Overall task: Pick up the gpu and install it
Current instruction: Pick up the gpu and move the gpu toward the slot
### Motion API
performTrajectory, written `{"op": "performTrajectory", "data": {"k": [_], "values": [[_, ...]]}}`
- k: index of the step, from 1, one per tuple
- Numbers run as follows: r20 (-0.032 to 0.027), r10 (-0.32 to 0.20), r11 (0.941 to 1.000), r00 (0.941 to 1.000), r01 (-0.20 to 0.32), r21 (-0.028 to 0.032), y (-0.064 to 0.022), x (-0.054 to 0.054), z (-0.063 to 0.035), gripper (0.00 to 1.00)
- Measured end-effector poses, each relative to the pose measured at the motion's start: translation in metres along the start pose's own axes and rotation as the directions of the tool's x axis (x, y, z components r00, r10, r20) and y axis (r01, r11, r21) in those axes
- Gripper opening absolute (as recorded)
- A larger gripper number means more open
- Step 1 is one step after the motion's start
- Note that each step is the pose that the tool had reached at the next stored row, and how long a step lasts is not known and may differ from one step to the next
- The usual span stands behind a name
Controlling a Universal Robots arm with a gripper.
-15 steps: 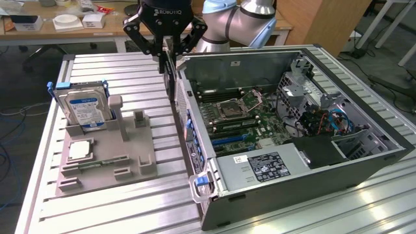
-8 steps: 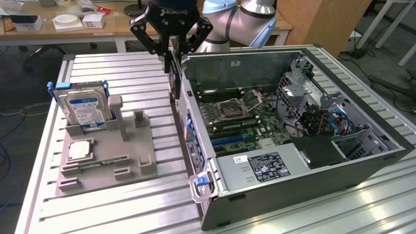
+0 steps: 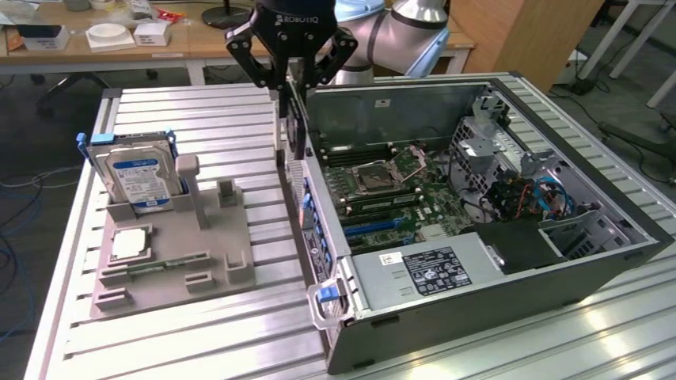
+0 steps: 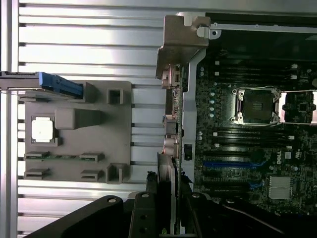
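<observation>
Grey moulded plastic holder on the ribbed aluminium table, at the exterior view's left, carrying an upright silver hard drive with a blue label, a square pale processor chip and a narrow green memory stick. Centre: black two-fingered gripper, pointing down and closed narrowly on the upper edge of the thin black-faced gpu card. The card hangs edge-on directly beneath it, clear of the holder, at the rear wall of the open grey computer case. Right: green motherboard inside the case.
</observation>
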State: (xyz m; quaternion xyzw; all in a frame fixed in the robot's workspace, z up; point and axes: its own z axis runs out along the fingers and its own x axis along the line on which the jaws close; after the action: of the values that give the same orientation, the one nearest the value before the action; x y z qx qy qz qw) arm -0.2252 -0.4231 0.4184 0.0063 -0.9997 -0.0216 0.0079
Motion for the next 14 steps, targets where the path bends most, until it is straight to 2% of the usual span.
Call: {"op": "performTrajectory", "data": {"k": [14], "values": [[0.0000, 0.000, 1.0000, 1.0000, 0.000, 0.0000, -0.0003, -0.023, -0.0004, 0.27]]}}
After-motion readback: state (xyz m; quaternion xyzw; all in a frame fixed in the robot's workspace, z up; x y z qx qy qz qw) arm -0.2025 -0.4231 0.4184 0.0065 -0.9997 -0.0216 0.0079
